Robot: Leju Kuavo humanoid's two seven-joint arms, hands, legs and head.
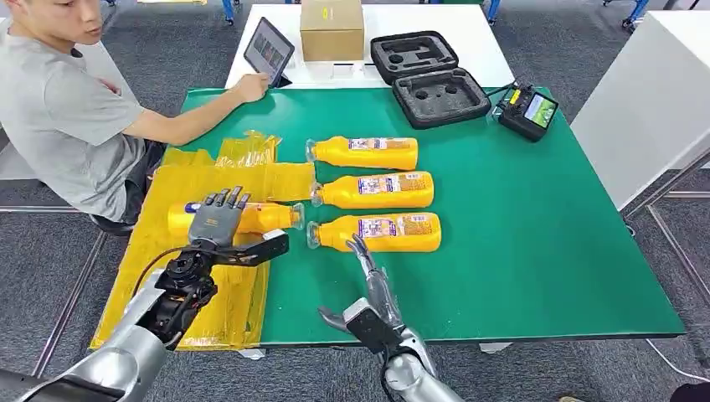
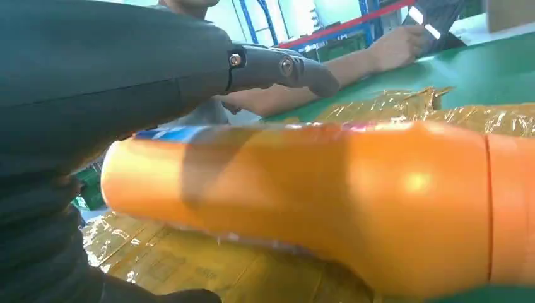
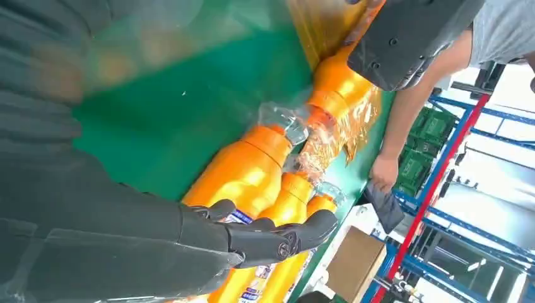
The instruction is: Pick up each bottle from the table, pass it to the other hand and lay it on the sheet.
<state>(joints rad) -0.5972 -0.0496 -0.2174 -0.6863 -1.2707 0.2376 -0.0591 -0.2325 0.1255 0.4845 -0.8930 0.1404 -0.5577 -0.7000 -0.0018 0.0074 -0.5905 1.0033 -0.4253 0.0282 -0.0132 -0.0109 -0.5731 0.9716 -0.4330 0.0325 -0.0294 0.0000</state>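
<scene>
Orange bottle (image 1: pixel 259 217) lying on yellow sheet (image 1: pixel 209 306), left hand (image 1: pixel 216 219) wrapped over it, gripping. Right hand (image 1: pixel 362 251) empty, fingers spread, just beside nearest of three orange bottles (image 1: pixel 377 193) in row on green counter (image 1: pixel 536 251). Open black foam case (image 1: pixel 429 77) behind; seated person (image 1: pixel 75 117) at tablet (image 1: pixel 268 50).

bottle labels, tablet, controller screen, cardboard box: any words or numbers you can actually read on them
None of it can be read.
Bottle labels: white and blue print, too small and blurred.
Tablet: picture tiles on the screen, no legible text.
Controller screen: lit green, nothing legible.
Cardboard box: a pale sticker on top, too small to read.
</scene>
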